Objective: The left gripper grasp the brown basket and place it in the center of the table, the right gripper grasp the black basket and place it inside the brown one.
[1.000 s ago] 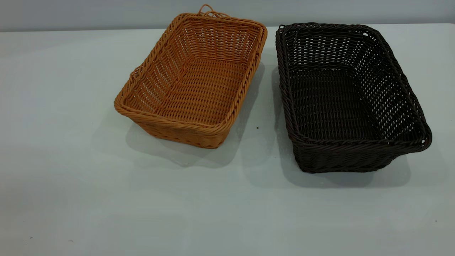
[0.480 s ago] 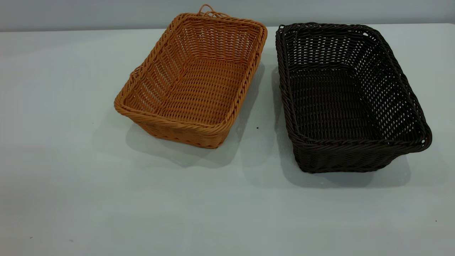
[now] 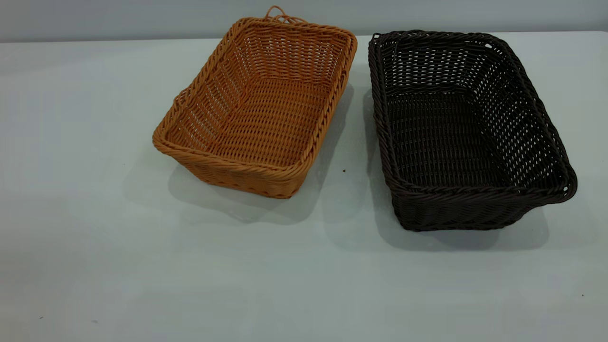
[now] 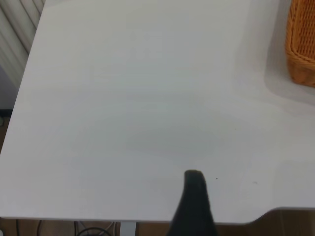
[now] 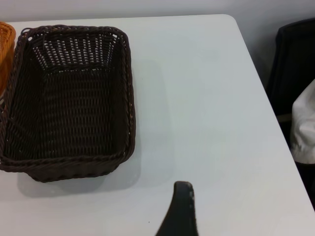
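Brown basket (image 3: pixel 256 109), rectangular orange-tan wicker with a braided rim, sits well apart from the left gripper's one visible dark finger (image 4: pixel 194 204), which hovers over bare matte table (image 3: pixel 95 237). Beside it, apart, stands the black basket (image 3: pixel 465 128), open-weave, well clear of the right finger (image 5: pixel 179 211). Whether either pair of fingers is open, I cannot tell.
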Available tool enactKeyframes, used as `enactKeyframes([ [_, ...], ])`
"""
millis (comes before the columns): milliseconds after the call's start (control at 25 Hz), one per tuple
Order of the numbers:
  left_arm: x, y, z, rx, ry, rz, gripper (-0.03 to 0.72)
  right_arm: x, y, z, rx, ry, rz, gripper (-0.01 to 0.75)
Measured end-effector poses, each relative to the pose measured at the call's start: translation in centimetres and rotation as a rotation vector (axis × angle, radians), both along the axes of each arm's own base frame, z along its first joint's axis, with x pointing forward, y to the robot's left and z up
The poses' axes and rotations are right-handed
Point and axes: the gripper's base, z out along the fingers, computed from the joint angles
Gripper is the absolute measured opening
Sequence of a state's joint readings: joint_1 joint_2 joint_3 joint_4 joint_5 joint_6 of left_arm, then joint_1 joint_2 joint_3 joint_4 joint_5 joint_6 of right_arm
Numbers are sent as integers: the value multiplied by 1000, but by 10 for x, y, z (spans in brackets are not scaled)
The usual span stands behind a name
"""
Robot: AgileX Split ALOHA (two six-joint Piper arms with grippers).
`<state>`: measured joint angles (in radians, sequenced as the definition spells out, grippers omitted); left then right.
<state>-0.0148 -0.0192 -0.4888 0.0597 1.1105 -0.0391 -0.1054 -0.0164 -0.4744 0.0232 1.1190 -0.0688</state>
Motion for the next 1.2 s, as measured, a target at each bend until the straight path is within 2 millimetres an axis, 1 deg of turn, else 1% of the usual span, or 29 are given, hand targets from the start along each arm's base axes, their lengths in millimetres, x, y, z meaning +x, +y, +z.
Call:
enactKeyframes([
  [400, 1, 0, 0, 1, 1, 0, 548, 0, 2, 0, 21, -2, 14, 591],
  [520, 11, 0, 2, 2, 53, 0, 548, 0, 2, 0, 21, -2, 14, 591],
  [640, 32, -1, 9, 5, 101, -4, 548, 0, 2, 0, 21, -2, 14, 591],
  [800, 75, -2, 19, 0, 142, -16, 548, 0, 2, 0, 23, -2, 13, 591],
  [1000, 136, -4, 20, 2, 191, -28, 548, 0, 2, 0, 28, -3, 11, 591],
  [1200, 188, -7, 13, -29, 233, -33, 548, 0, 2, 0, 29, -3, 11, 591],
])
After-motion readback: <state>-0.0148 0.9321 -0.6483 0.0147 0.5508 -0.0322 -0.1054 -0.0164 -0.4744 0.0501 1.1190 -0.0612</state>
